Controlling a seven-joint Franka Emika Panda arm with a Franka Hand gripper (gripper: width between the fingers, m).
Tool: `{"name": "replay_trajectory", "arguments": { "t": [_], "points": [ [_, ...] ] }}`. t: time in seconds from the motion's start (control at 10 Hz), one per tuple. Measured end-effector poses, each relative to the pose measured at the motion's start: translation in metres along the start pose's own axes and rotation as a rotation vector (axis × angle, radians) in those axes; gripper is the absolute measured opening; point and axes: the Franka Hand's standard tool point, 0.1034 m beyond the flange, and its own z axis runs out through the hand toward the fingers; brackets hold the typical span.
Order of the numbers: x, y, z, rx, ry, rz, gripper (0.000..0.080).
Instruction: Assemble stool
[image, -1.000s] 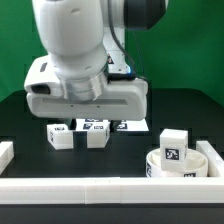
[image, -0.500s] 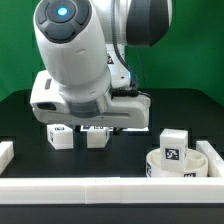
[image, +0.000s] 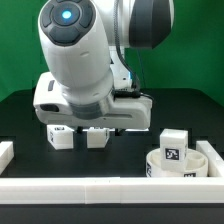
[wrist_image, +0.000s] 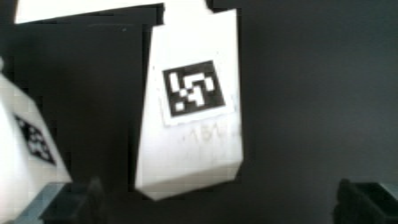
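Two short blocky white plastic stool legs (image: 97, 137) lie side by side on the black counter (image: 20, 115), under the wide-open, empty jaws. Closing on the slanted leg (wrist_image: 192, 110) could twist it askew, and descending could knock the neighbouring leg (wrist_image: 25, 130).

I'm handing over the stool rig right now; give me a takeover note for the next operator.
Gripper open and empty, above a loose leg.
Two loose legs rest on the table under the arm; the seat is at the exterior view's right with a third leg standing on it.
Done: perhaps that leg; its fastening can't be judged.
Left: grasp and mount the loose legs.
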Motion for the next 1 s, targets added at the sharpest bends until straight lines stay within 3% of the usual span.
{"name": "replay_trajectory", "arguments": {
  "t": [0.3, 0.8, 1.0],
  "points": [
    [0.003, 0.001, 0.014, -0.004, 0.026, -0.024, 0.0649],
    [0.002, 0.001, 0.02, -0.006, -0.001, -0.073, 0.0649],
    [-0.001, 0.002, 0.024, -0.005, -0.097, -0.071, 0.0649]
  ]
}}
